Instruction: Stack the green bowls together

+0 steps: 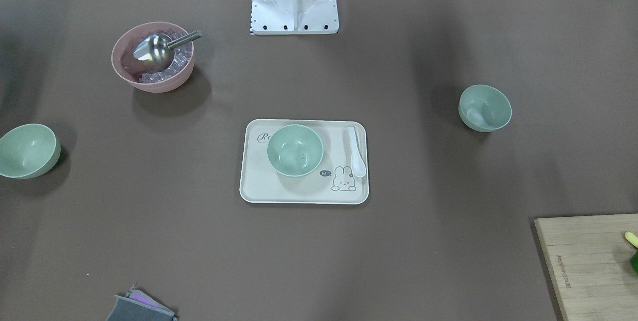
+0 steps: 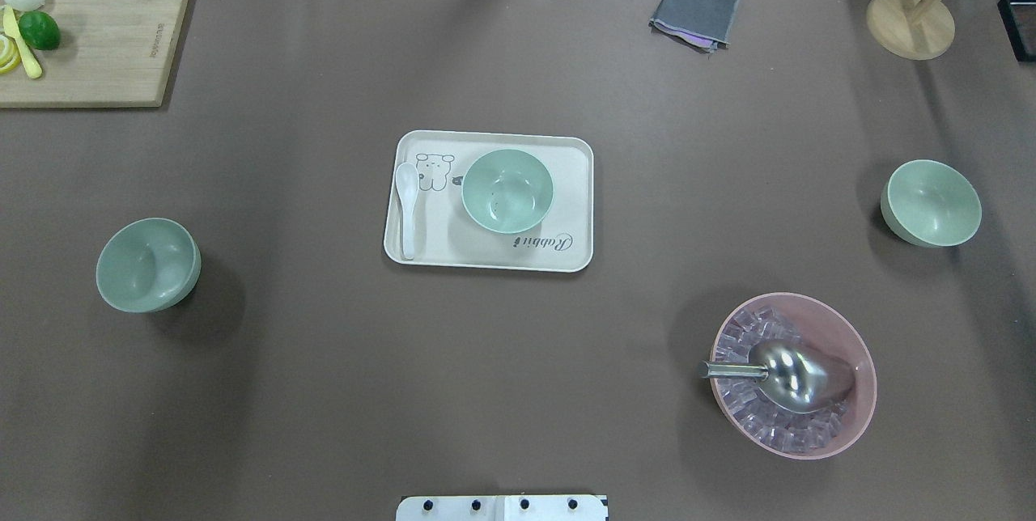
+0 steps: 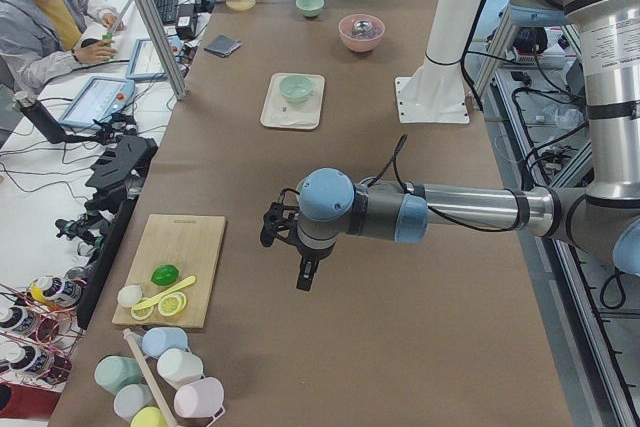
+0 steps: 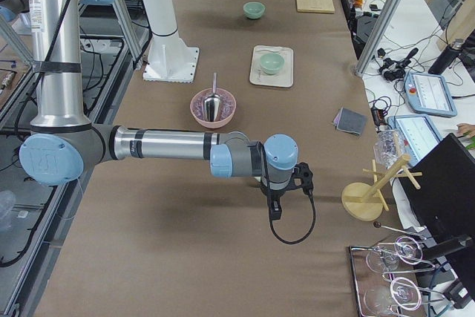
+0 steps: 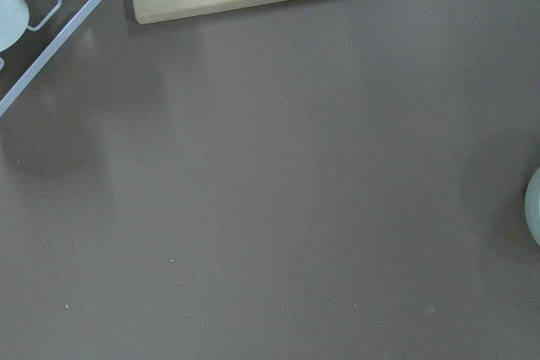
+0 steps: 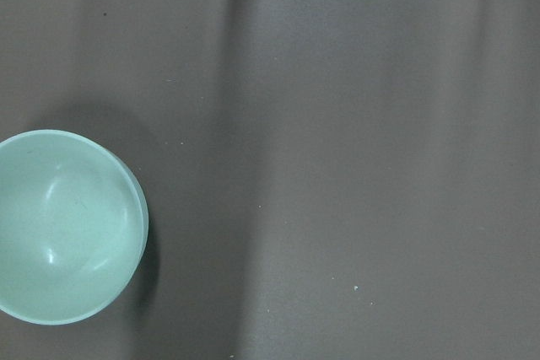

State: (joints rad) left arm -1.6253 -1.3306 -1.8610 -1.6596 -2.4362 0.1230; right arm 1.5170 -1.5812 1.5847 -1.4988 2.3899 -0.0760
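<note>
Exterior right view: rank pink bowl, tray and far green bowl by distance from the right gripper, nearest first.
1. pink bowl, robot's side of mid-table, closest to right gripper.
2. tray, table centre.
3. far green bowl, opposite end.

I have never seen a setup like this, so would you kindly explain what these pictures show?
This is a two-armed robot at a brown table, filmed by six cameras at once: one facing it, one above and behind it, one at each table end, one on each wrist. The end views show the left arm and right arm held over the table; their fingers are open, and nothing seems held. Three green bowls stand apart: one on a cream tray beside a white spoon, one toward the left end, one toward the right. A pink bowl holds clear cubes and a metal scoop.
</note>
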